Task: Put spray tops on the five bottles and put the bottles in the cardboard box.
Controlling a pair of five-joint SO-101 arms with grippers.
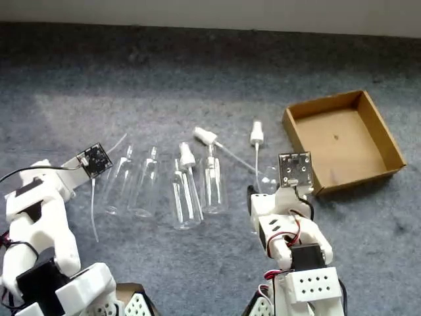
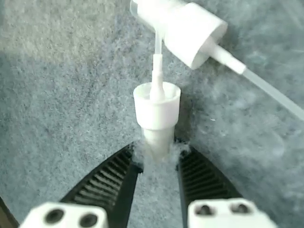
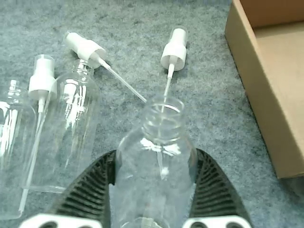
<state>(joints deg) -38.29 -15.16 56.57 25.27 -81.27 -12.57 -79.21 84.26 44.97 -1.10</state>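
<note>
My right gripper (image 3: pixel 156 156) is shut on a clear bottle (image 3: pixel 156 166) that lies with its open neck pointing away from the arm. A white spray top (image 3: pixel 173 46) lies just beyond the neck, its thin tube lying outside the bottle. My left gripper (image 2: pixel 159 159) is shut on the narrow head of a white spray top (image 2: pixel 156 111) on the carpet. A second spray top (image 2: pixel 190 28) lies just past it. In the high view several more clear bottles (image 1: pixel 184 194) lie side by side between the arms. The cardboard box (image 1: pixel 299 141) stands open at the right.
Another loose spray top (image 1: pixel 205 136) lies behind the bottles, its long tube slanting toward the right gripper (image 1: pixel 263 191). One spray top (image 1: pixel 186 155) rests at the neck of a lying bottle. The box wall (image 3: pixel 256 71) is close beside the held bottle. Grey carpet covers the table.
</note>
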